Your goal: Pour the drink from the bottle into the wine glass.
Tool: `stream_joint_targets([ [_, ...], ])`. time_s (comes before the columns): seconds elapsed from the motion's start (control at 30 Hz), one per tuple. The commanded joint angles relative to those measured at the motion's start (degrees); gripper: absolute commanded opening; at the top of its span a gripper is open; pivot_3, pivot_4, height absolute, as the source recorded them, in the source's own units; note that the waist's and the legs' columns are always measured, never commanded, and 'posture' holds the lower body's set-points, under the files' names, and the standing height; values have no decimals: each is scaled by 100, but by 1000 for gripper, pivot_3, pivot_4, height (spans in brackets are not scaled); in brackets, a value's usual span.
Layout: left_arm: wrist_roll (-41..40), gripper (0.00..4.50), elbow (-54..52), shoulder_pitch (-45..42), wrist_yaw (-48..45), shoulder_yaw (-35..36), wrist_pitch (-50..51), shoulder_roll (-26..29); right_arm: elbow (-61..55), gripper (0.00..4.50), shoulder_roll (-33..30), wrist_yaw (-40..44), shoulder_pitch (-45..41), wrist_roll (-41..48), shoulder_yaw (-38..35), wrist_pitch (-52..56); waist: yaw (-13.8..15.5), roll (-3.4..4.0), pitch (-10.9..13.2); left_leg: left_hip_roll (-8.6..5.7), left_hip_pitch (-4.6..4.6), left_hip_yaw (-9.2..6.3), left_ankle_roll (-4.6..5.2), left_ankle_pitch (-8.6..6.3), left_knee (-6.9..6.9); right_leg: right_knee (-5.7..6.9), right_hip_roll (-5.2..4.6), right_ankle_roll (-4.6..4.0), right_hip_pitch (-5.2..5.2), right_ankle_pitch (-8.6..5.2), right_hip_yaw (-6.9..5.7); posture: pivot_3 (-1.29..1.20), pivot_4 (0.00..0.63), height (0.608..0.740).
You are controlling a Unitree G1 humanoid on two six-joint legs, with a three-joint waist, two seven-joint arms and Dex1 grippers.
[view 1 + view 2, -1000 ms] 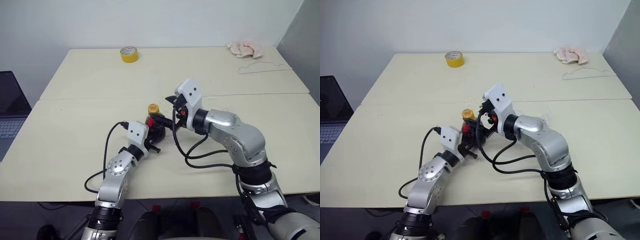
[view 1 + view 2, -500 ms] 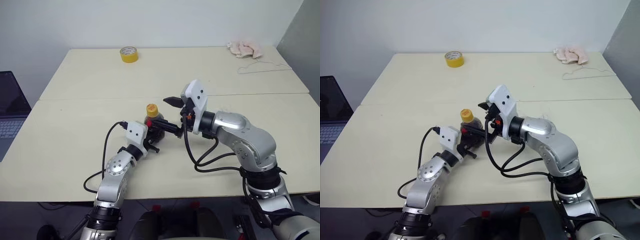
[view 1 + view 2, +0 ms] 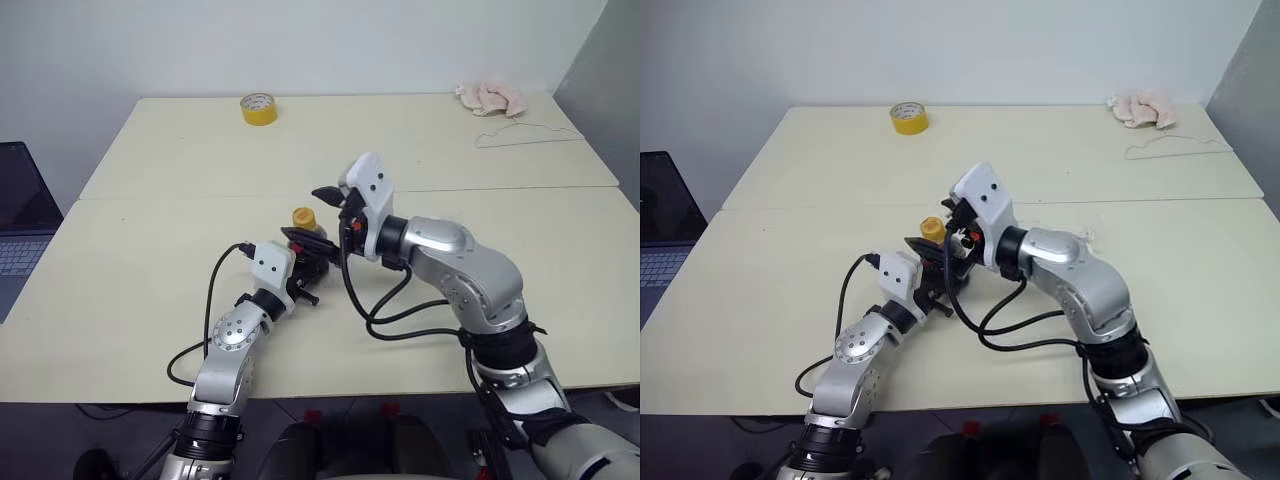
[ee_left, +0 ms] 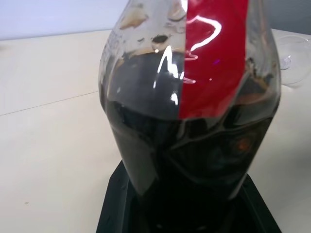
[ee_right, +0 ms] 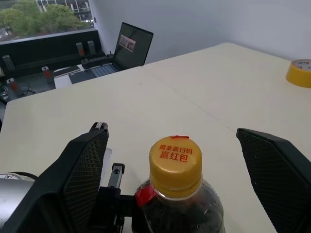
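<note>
Bottle: one, bottle [image 3: 306,248] upright on the table [image 3: 150,260], near the front half's middle, yellow cap [image 5: 175,158] still on.
Drink: one dark fill, drink [image 4: 194,160] reaching partway up the belly behind the red label [image 4: 216,53].
Glass: one, its clear foot shows at the edge of my left wrist view, glass [image 4: 295,58], standing just beside the bottle.
Left gripper: my left gripper [image 3: 304,270] is clamped tight on the bottle's belly.
Right gripper: my right gripper [image 3: 312,212] is spread as wide as it goes, empty, one finger [image 5: 80,177] on each side of the cap, not touching it.
Extras: one tape roll [image 3: 258,108], one cloth [image 3: 491,98] (far corner), one laptop [image 3: 18,225].
</note>
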Motion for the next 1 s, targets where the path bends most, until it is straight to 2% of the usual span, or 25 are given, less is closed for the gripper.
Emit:
stream_joint_targets([
  [0.03,-8,752,-169,-67,45,72,-119,9,-59,4500,137,-70,-167,-66,63,-126,-1,0,0,0,0,0,0,0,0,0,0,0,0,0,0,0,150,740],
  [0.4,2,746,-144,-66,61,53,-140,-14,832,4500,624,-434,-503,-499,109,-226,-3,0,0,0,0,0,0,0,1,1,0,0,-1,0,0,0,150,740],
  [1.0,27,746,-55,-62,71,12,-220,10,1285,4500,743,-591,-672,-634,-153,-375,-6,1,0,0,0,0,0,0,0,1,0,0,-2,0,1,0,150,740],
])
